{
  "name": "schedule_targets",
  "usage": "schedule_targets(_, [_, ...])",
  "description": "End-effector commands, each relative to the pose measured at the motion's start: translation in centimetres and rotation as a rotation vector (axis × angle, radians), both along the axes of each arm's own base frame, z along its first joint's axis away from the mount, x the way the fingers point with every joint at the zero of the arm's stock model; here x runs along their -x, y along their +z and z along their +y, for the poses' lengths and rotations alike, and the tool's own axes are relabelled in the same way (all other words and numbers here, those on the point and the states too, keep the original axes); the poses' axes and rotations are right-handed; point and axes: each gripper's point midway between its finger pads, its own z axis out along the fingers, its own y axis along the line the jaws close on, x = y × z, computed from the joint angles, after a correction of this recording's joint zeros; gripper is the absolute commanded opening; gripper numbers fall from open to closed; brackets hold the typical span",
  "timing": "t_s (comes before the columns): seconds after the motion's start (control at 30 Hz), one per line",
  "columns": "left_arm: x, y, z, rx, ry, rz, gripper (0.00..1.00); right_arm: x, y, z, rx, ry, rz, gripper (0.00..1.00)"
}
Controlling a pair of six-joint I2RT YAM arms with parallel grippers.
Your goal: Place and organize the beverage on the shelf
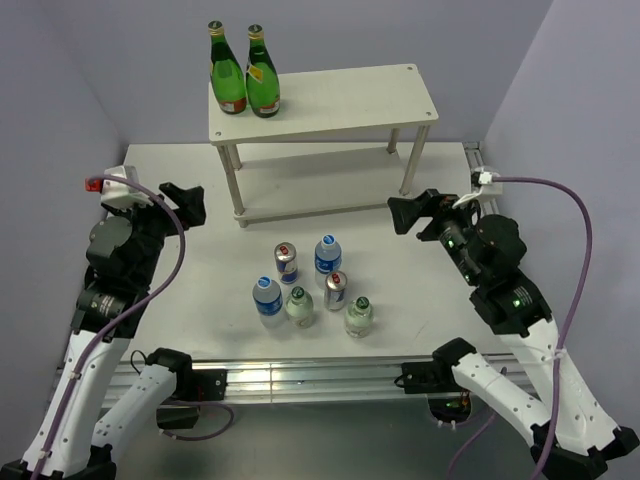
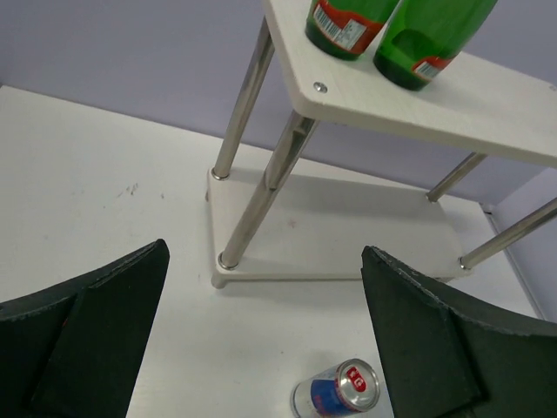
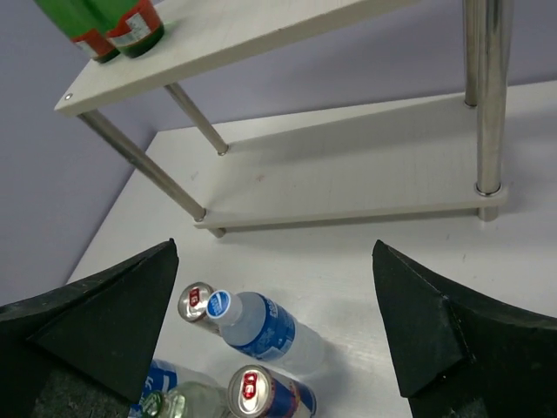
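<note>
Robot lab: plain lilac walls point(image 1: 100, 70), alu-frame table point(image 1: 410, 300).

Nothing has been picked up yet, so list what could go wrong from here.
1. The six drinks stand tightly clustered. Grasping one, such as the rear can, may topple its neighbours.
2. The green glass bottles sit at the left end of the shelf's top board, near its edge. A drink set beside them could knock them off.
3. A tall water bottle might catch the top board if slid onto the lower tier.
</note>
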Motion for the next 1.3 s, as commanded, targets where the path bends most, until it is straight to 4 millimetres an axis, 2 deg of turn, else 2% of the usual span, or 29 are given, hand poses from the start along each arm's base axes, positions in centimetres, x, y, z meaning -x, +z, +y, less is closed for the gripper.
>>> schedule_targets(0.0, [0.1,-0.7,0.4,-0.04,0.01,0.025,0.99,1.8,0.8,0.0,0.043,0.049,-0.066,1.0])
schedule_targets(0.07, [-0.3,-1.9,0.2,-0.049,0.008,0.075,0.99,1.9,-0.1,-0.8,0.094,-0.028,-0.032,1.0])
schedule_targets(0.1, [-0.5,-2.2,-0.2,-0.052,-0.015,0.088,0.99,1.9,-1.8,-1.1,0.143,-0.061,0.037,1.0])
schedule_targets(0.13, [-0.7,-2.7,-0.4,-0.047,-0.017,0.11,0.99,2.6,-2.1,-0.1,0.161,-0.043,0.053,1.0])
schedule_targets(0.17, [-0.8,-3.1,-0.4,-0.042,-0.01,0.13,0.99,2.3,-2.4,-1.9,0.19,-0.177,0.067,1.0])
schedule_targets(0.2, [-0.7,-3.4,-0.1,-0.043,0.004,0.149,0.97,2.5,-3.1,-1.7,0.223,-0.197,0.084,1.0])
schedule_targets(0.23, [-0.6,-3.6,0.2,-0.036,0.021,0.161,0.96,3.0,-3.9,-2.0,0.238,-0.244,0.112,1.0])
schedule_targets(0.27, [-0.4,-3.6,0.2,-0.034,0.029,0.163,0.96,4.2,-4.2,-0.3,0.255,-0.197,0.106,1.0])
schedule_targets(0.3, [-0.1,-3.6,0.3,-0.031,0.034,0.162,0.96,4.5,-4.0,-1.5,0.277,-0.291,0.086,1.0])
schedule_targets(0.33, [0.3,-3.3,0.7,-0.015,0.066,0.156,0.96,5.1,-5.4,-1.1,0.313,-0.301,0.115,1.0])
schedule_targets(0.4, [0.8,-3.4,0.0,-0.011,0.057,0.166,0.96,6.7,-5.4,0.1,0.33,-0.274,0.089,1.0])
schedule_targets(0.47, [1.5,-5.0,-0.6,0.001,0.08,0.225,0.96,7.9,-7.4,1.0,0.356,-0.259,0.14,1.0])
schedule_targets(0.5, [1.7,-5.2,-1.0,-0.008,0.07,0.228,0.96,8.1,-7.4,1.3,0.354,-0.241,0.141,1.0])
schedule_targets(0.6, [2.9,-6.3,-3.3,0.015,0.023,0.239,0.99,8.8,-9.1,3.0,0.376,-0.194,0.148,1.0])
schedule_targets(0.63, [3.4,-6.7,-4.6,0.033,0.004,0.25,0.99,8.9,-9.8,3.8,0.372,-0.171,0.153,1.0])
schedule_targets(0.67, [3.7,-7.2,-5.4,0.029,-0.01,0.264,0.99,9.0,-10.1,4.1,0.366,-0.159,0.154,1.0])
schedule_targets(0.7, [3.8,-7.5,-5.8,0.021,0.001,0.271,0.99,8.9,-9.5,5.1,0.316,-0.127,0.141,1.0])
schedule_targets(0.73, [4.7,-8.0,-8.1,0.017,-0.044,0.288,0.99,9.1,-10.4,5.8,0.325,-0.089,0.142,1.0])
schedule_targets(0.77, [5.0,-8.4,-7.1,-0.035,0.043,0.279,0.99,9.2,-10.3,6.7,0.31,-0.046,0.134,1.0])
schedule_targets(0.8, [5.5,-8.0,-7.8,-0.04,0.042,0.268,0.99,9.2,-9.8,7.1,0.331,0.007,0.103,1.0])
schedule_targets(0.83, [6.8,-8.2,-10.3,-0.043,-0.023,0.273,0.99,9.2,-9.8,9.0,0.255,0.073,0.118,1.0])
schedule_targets(0.87, [7.3,-8.3,-10.1,-0.073,-0.012,0.272,0.99,9.0,-9.7,9.4,0.239,0.094,0.12,1.0])
schedule_targets(0.9, [7.7,-7.5,-10.7,-0.051,-0.033,0.266,0.99,8.5,-9.1,9.9,0.216,0.108,0.11,1.0])
schedule_targets(0.93, [7.9,-7.1,-11.1,-0.052,-0.056,0.264,0.99,8.1,-9.3,10.3,0.219,0.124,0.114,1.0])
schedule_targets(1.07, [8.0,-5.8,-11.2,-0.04,-0.094,0.233,0.99,5.5,-9.9,11.8,0.236,0.137,0.147,1.0])
schedule_targets(1.1, [8.1,-5.6,-10.9,-0.041,-0.09,0.235,0.99,4.9,-10.2,12.8,0.257,0.14,0.153,1.0])
schedule_targets(1.17, [8.2,-5.2,-10.5,-0.05,-0.087,0.235,0.99,4.3,-10.6,13.5,0.276,0.138,0.165,1.0])
schedule_targets(1.27, [8.3,-5.3,-10.2,-0.086,-0.09,0.243,0.99,3.5,-12.7,15.3,0.325,0.15,0.205,1.0])
